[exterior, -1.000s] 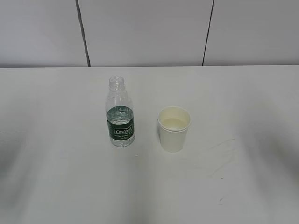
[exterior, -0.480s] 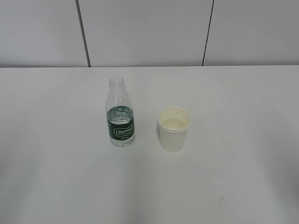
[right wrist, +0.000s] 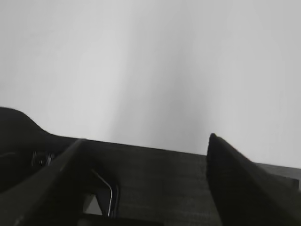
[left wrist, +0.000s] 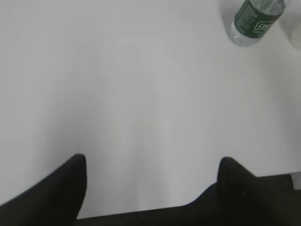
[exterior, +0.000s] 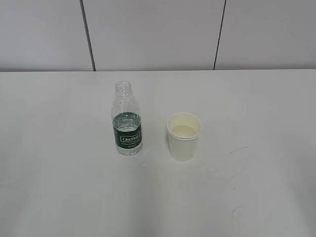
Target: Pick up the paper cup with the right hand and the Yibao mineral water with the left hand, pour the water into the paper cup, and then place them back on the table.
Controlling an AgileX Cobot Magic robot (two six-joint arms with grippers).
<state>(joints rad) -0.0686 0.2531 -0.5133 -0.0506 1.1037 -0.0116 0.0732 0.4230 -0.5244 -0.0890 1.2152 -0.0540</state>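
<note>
The Yibao mineral water, a capless clear bottle with a dark green label, stands upright on the white table, partly filled. The paper cup stands upright just right of it, apart, with pale liquid inside. Neither arm shows in the exterior view. In the left wrist view my left gripper is open and empty high over the table, with the bottle far off at the top right. In the right wrist view my right gripper is open and empty over bare table; the cup is out of that view.
A grey panelled wall runs along the table's far edge. Faint scuff marks lie on the table right of the cup. A dark edge crosses the bottom of the right wrist view.
The soft shadows at the left and right sides of the table have faded away. Bottle and cup have not moved.
</note>
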